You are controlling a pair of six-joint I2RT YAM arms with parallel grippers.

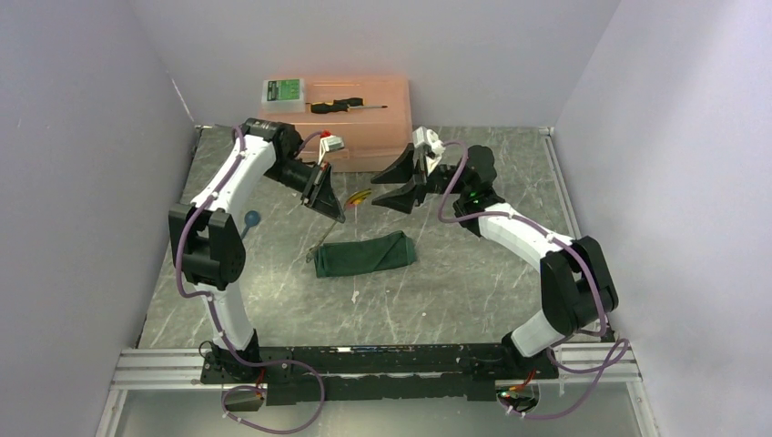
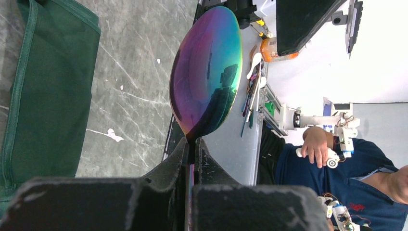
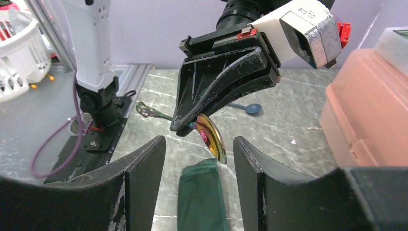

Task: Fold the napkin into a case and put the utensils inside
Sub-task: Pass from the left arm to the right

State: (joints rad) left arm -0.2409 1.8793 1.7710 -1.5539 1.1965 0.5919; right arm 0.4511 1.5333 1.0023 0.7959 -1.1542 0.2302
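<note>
The left hand (image 2: 191, 147) pinches the iridescent spoon (image 2: 206, 72) by its neck; the spread right hand (image 3: 199, 143) should close squarely on the bowl.

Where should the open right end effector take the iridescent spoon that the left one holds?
Probably the spoon's bowl: the left end effector clamps the neck, so the bowl sticks out free. Bring the right end effector in from the tip side and pinch its two broad faces.
</note>
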